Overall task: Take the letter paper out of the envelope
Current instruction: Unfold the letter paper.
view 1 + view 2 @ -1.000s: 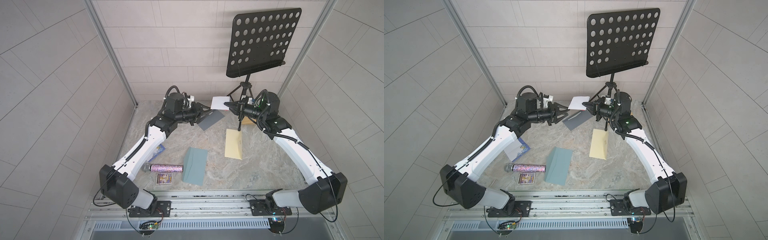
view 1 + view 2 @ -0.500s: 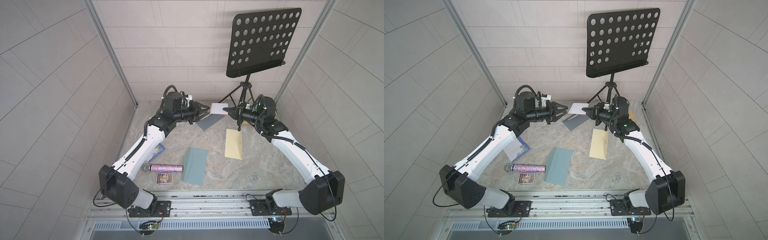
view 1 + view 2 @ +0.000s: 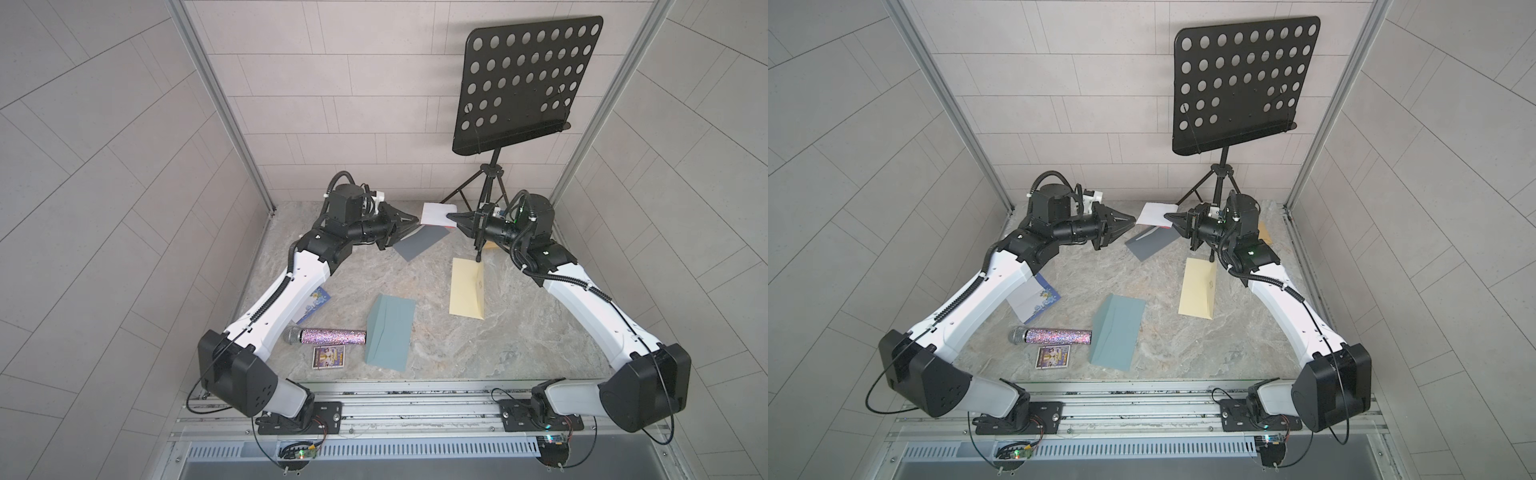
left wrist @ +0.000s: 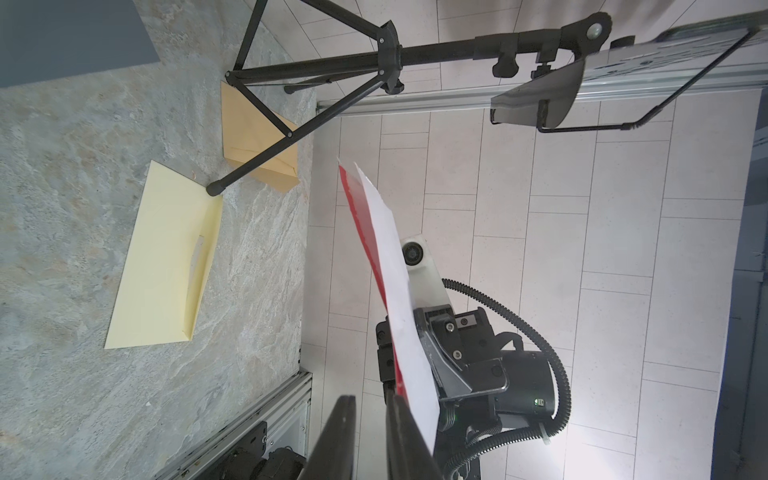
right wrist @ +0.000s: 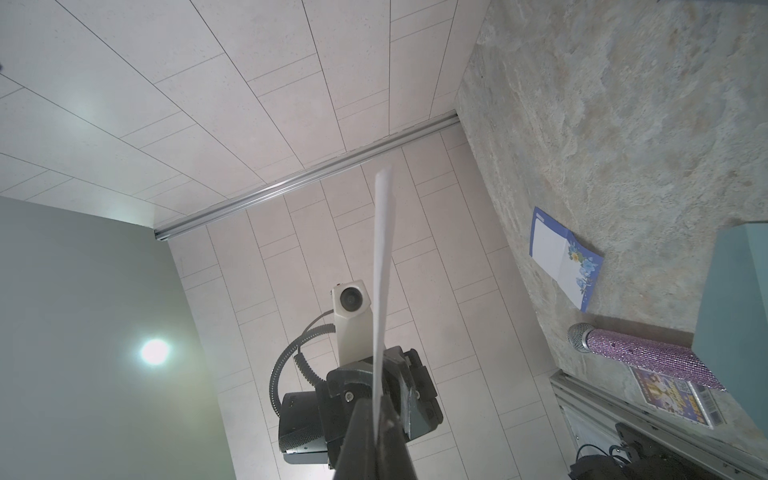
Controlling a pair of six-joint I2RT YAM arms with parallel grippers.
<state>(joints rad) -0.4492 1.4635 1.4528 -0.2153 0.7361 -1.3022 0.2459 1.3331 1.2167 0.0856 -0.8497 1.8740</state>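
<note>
A white envelope hangs in the air at the back of the table. My right gripper is shut on one edge of it. In the left wrist view a red layer shows along the envelope; I cannot tell whether it is the letter paper. My left gripper points at the envelope's other end. Its jaws stand a narrow gap apart with nothing between them, and the envelope's corner lies just outside one finger.
A black music stand rises at the back right, its tripod legs reaching the table. On the table lie a grey envelope, a yellow one, a teal one, a brown one, a glitter microphone, a card and flowered paper.
The left gripper's jaws have narrowed from wide open to a slim gap, and it has drawn back slightly from the envelope. The right gripper still holds the envelope aloft.
</note>
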